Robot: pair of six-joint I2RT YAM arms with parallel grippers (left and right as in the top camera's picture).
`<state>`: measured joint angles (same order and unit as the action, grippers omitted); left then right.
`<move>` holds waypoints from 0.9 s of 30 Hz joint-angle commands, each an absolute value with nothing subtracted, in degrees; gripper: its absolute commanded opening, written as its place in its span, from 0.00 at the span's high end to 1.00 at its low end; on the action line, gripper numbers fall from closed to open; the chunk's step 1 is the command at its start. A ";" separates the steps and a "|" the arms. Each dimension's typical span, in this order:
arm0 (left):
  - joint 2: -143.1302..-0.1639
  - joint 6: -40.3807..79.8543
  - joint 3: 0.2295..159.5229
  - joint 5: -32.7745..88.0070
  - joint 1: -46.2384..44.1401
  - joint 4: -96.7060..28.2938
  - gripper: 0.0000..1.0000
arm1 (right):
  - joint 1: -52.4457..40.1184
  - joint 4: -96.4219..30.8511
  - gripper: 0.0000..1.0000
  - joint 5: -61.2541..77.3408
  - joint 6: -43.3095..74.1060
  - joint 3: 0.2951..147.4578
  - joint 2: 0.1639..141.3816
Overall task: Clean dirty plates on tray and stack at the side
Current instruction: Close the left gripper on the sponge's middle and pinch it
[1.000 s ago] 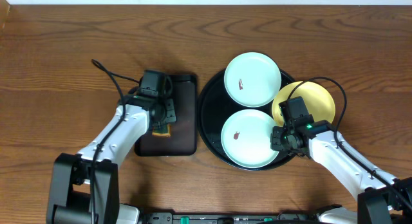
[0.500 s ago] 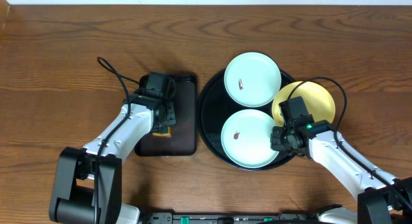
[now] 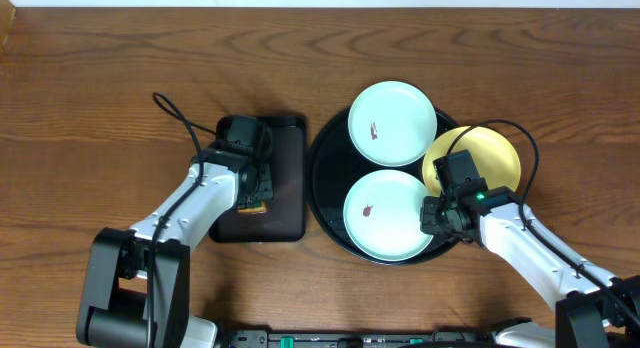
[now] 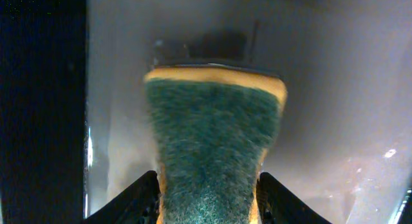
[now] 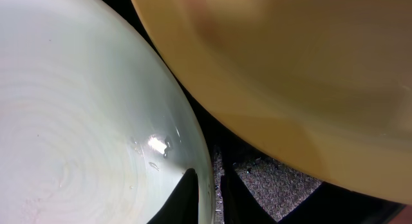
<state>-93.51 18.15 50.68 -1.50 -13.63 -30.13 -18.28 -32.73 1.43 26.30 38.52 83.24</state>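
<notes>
On the round black tray lie two mint-blue plates with brown smears, one at the back and one at the front. A yellow plate rests on the tray's right rim. My right gripper is slightly open around the front mint plate's right rim; in the right wrist view the rim passes between the fingers of that gripper, under the yellow plate. My left gripper is part open around a green-and-yellow sponge over the rectangular tray, at its near end.
A smaller rectangular black tray lies left of the round one, its wet bottom showing under the sponge. Brown wooden table surrounds both trays. Cables loop off both arms.
The left arm has shifted slightly downward over the rectangular tray with the sponge. The right arm and the plates have not moved.
</notes>
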 commanded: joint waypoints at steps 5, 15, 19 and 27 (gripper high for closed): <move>-94.41 17.89 49.60 -2.39 -13.85 -30.35 0.50 | -18.85 -32.77 0.87 0.45 25.61 39.20 83.48; -94.41 18.31 47.68 -2.00 -13.85 -26.55 0.56 | -18.85 -32.75 0.87 0.45 25.61 39.20 83.48; -94.41 18.31 47.70 -2.00 -13.80 -25.36 0.80 | -18.85 -32.75 0.87 0.45 25.61 39.20 83.48; -92.01 18.31 48.64 -2.00 -13.80 -24.75 0.68 | -18.85 -32.75 0.87 0.45 25.61 39.20 83.48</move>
